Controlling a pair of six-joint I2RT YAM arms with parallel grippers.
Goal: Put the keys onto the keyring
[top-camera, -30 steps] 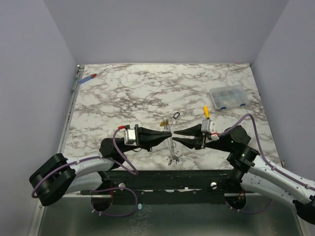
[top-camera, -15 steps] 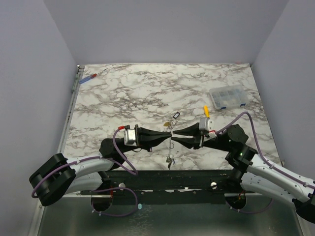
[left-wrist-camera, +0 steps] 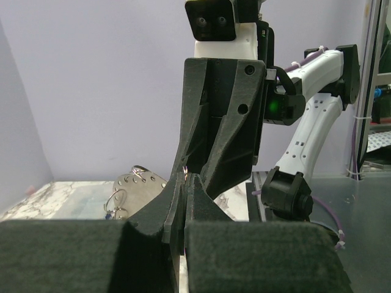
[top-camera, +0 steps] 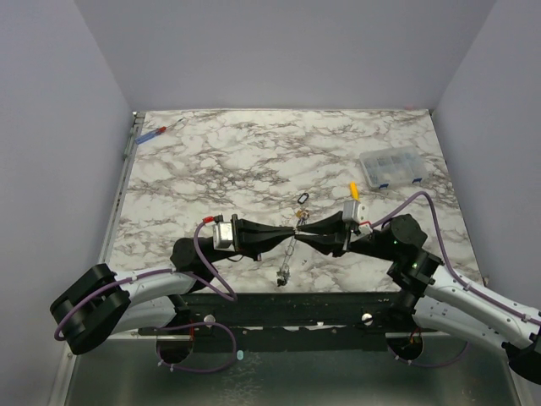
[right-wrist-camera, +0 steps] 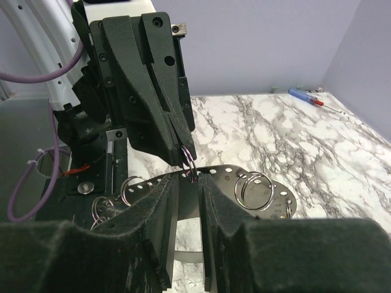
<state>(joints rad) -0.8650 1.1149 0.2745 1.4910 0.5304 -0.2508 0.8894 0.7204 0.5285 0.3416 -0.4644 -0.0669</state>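
Observation:
The keyring [right-wrist-camera: 229, 172] is a flat silver hoop with holes round its rim, hanging above the table between both arms. It shows edge-on from above as the keyring [top-camera: 290, 254]. A small split ring [right-wrist-camera: 189, 162] passes through one rim hole, and my left gripper [top-camera: 291, 234] is shut on it. My right gripper [right-wrist-camera: 188, 183] faces it tip to tip, its jaws a narrow gap apart on either side of that split ring. Other split rings [right-wrist-camera: 256, 190] hang from the hoop. A small cluster [top-camera: 283, 272] dangles from its lower end. I cannot make out the keys among these.
A clear compartment box [top-camera: 390, 167] stands at the right, with a yellow-handled screwdriver [top-camera: 354, 192] just behind my right wrist. A red-and-blue-handled screwdriver [top-camera: 152, 134] lies at the far left corner of the marble table [top-camera: 237, 161].
The hoop has tilted, its lower end swinging left. My right gripper has crept left until its tips meet the left gripper's tips. The left arm has stayed put.

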